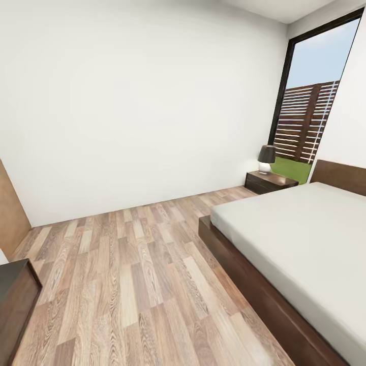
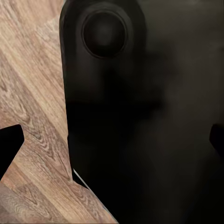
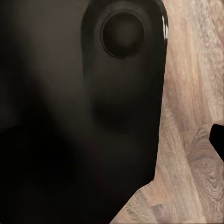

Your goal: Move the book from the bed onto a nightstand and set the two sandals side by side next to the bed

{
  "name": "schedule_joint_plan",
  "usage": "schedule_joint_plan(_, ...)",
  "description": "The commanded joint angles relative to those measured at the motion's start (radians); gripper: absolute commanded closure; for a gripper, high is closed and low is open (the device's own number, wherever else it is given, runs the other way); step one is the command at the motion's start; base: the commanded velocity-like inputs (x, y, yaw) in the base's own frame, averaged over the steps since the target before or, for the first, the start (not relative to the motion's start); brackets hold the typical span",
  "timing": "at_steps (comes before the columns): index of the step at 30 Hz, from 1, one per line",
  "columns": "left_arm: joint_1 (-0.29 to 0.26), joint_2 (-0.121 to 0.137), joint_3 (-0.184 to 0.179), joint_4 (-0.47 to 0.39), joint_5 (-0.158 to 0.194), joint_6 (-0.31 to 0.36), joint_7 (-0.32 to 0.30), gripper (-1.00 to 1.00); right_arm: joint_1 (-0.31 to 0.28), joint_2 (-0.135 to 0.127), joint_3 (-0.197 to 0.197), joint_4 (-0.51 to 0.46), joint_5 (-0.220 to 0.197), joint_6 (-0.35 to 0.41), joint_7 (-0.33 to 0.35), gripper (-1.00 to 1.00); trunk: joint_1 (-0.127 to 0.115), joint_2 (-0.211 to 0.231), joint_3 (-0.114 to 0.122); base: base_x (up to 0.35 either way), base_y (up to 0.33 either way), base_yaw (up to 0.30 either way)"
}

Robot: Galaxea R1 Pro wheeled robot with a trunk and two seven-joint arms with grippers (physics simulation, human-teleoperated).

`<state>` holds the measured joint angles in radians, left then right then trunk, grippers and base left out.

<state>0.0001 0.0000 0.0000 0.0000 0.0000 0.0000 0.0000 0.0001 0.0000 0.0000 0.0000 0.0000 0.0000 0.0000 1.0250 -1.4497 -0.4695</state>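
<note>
Head view: one bed (image 1: 305, 239) on the right with a bare off-white mattress, one nightstand (image 1: 269, 181) past its far corner carrying one lamp (image 1: 266, 159), and one tall window (image 1: 312, 109) behind. Plank floor (image 1: 132, 274) everywhere else, with a dark cabinet (image 1: 15, 300) edge at the left. Both wrist cams are mostly black robot body over floor, so can't tell if either pincer is open or closed.
</note>
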Motion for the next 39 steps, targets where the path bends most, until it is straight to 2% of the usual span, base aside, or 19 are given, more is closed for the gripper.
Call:
schedule_joint_plan(1,0.0,0.0,0.0,0.0,0.0,0.0,0.0,-1.0,0.0,0.0,0.0,0.0,0.0,0.0,0.0,-1.0,0.0,0.0,0.0,0.0,0.0,0.0)
schedule_joint_plan(9,0.0,-0.003,0.003,-0.006,-0.002,0.003,-0.003,-1.0,-0.002,-0.002,-0.008,-0.002,0.001,0.0,-0.008,-1.0,0.0,0.0,0.0,0.0,0.0,0.0)
schedule_joint_plan(18,0.0,-0.003,0.004,-0.05,-0.001,0.004,-0.003,-1.0,-0.002,-0.002,-0.008,-0.002,0.001,0.0,-0.008,-1.0,0.0,0.0,0.0,0.0,0.0,0.0)
schedule_joint_plan(39,0.0,-0.003,0.005,-0.058,-0.001,0.005,-0.003,-1.0,-0.002,-0.002,-0.009,-0.002,0.0,0.0,-0.008,-1.0,0.0,0.0,0.0,0.0,0.0,-0.031)
